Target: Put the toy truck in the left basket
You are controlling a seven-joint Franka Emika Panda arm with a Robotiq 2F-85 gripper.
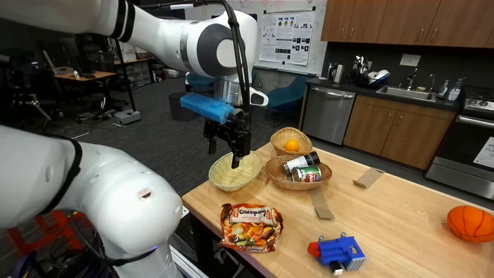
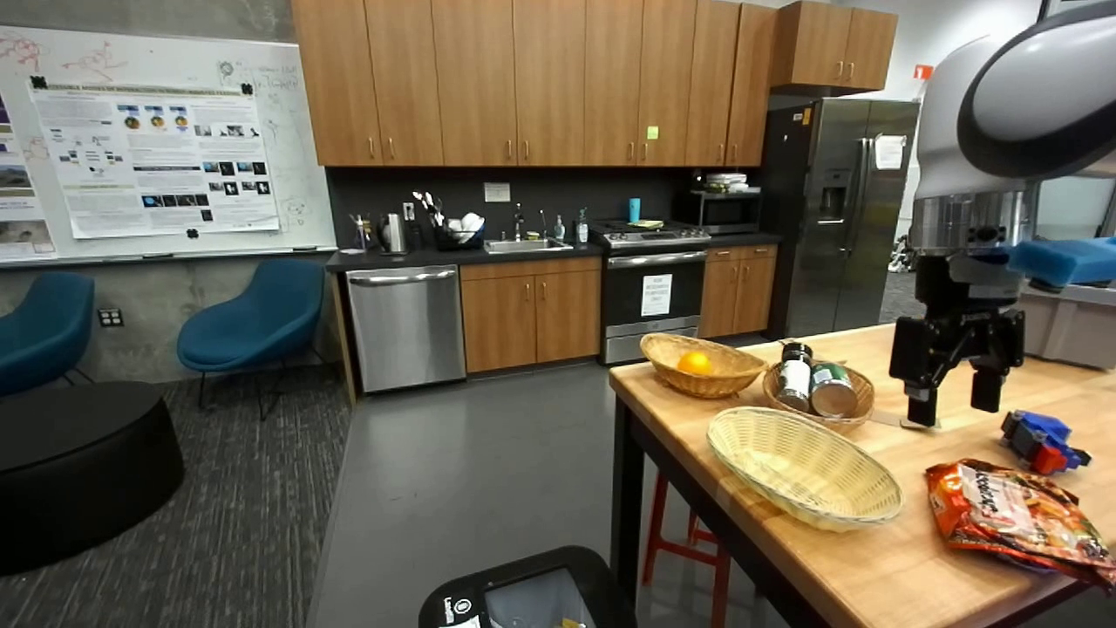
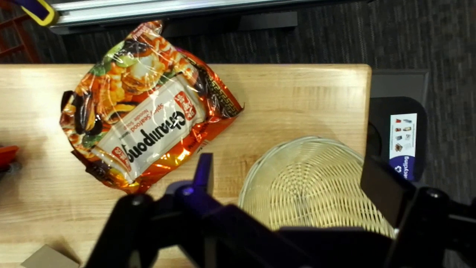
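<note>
In an exterior view the noodle pack (image 1: pixel 251 227), the toy truck (image 1: pixel 341 251) and a basketball (image 1: pixel 471 224) lie left to right on the wooden table (image 1: pixel 405 216); the wrist view catches just a red bit of the toy truck at left. The gripper (image 2: pixel 955 406) points down, jaws apart, near the pale basket (image 2: pixel 806 471). Far back, teal chairs (image 2: pixel 261 321) stand left, a refrigerator (image 2: pixel 846 253) right.

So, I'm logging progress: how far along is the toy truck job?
Done: nothing visible; the toy truck is on the table, outside the pale left basket. In hand: nothing; the end effector hangs open. Remaining: grasp the toy truck, carry it to that basket, release.
</note>
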